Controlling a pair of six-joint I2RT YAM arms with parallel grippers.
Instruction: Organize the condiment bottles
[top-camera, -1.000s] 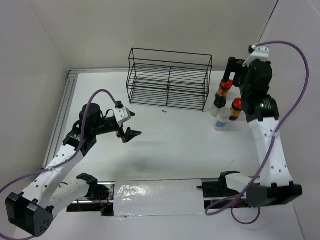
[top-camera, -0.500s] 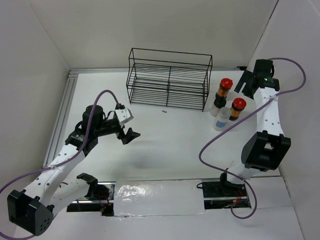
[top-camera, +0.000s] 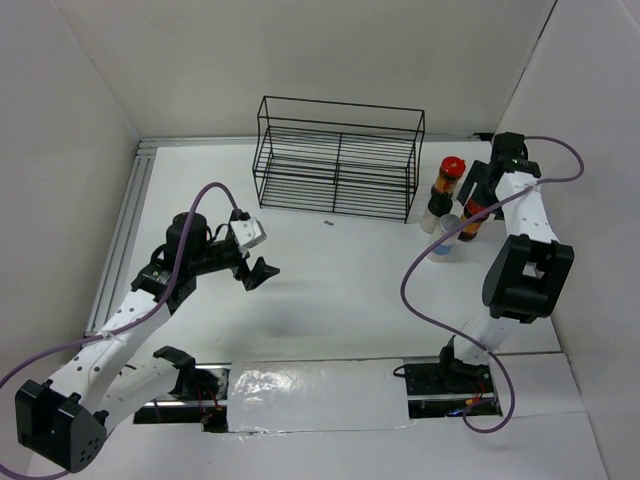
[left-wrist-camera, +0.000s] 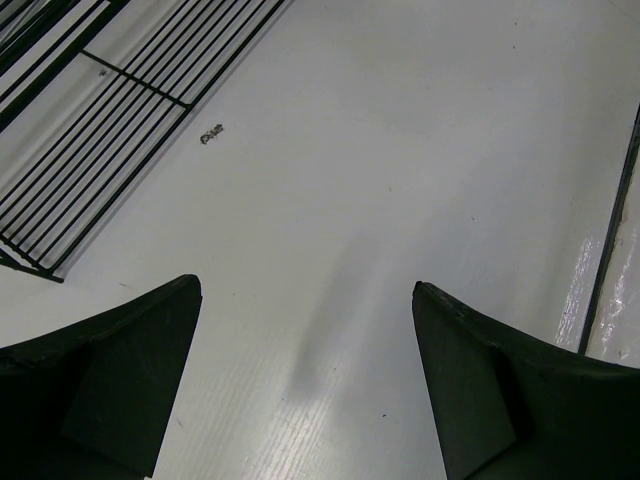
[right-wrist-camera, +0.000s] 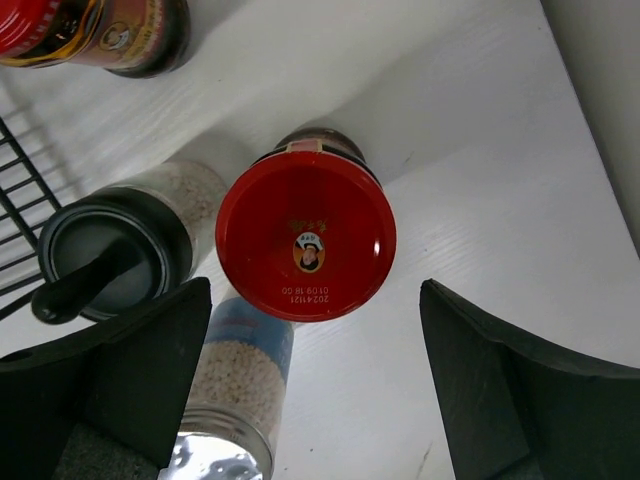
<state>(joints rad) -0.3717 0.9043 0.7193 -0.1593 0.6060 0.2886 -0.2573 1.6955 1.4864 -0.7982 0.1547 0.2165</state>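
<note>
The right claw (right-wrist-camera: 312, 295) hangs released over a red-capped bottle (right-wrist-camera: 305, 235), the cap centred in its gap, untouched.

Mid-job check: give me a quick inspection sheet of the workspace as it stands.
Surface: white table, bare in the middle.
Job's things: four condiment bottles clustered right of the wire rack; none in it.
Clutter: one small speck near the rack.
Grippers: right gripper open, straddling a red-capped bottle without touching; left gripper open over bare table.
Cables: a purple cable on each arm; the right one crosses the bottles in the top view.
Surroundings: white walls, metal rail at left.
</note>
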